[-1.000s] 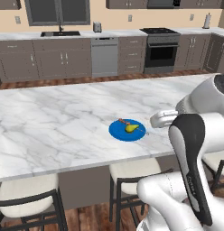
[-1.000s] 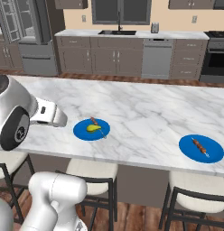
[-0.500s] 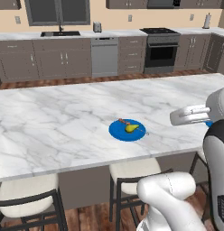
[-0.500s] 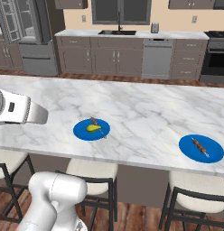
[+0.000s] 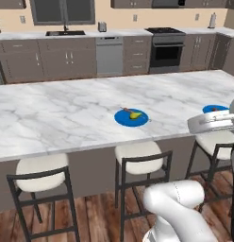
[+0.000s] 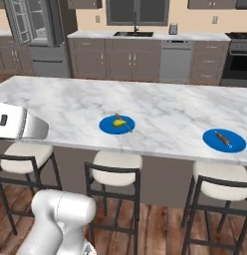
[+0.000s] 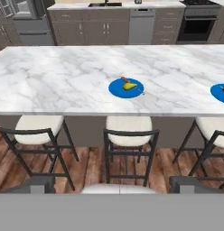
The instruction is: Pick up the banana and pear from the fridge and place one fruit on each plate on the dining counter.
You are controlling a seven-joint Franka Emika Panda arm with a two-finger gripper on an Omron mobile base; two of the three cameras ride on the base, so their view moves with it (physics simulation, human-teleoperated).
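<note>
A small yellow-green pear (image 7: 128,86) lies on the left blue plate (image 7: 118,90) on the marble dining counter (image 7: 64,81), beside a reddish-brown meat skewer. The second plate (image 6: 230,144) sits further right and holds nothing but a meat skewer. In the hand view my gripper (image 7: 114,186) hangs open and holds nothing, well back from the counter and above the stools, its fingertips (image 7: 39,184) far apart. The pear (image 5: 134,115) and its plate (image 5: 123,120) also show from the left base. The fridge (image 6: 33,30) stands at the far back left. The banana is out of view.
Cushioned stools (image 7: 127,128) line the counter's near side on a wood floor. Part of my white arm (image 5: 211,124) covers some of the right plate in the left base view. Grey wall cabinets, a dishwasher (image 5: 109,54) and an oven (image 5: 165,49) run along the back.
The arm has swung out from in front of the base cameras toward the side. The whole scene has shifted and the stools show more, so the base has moved. The jaws stayed open.
</note>
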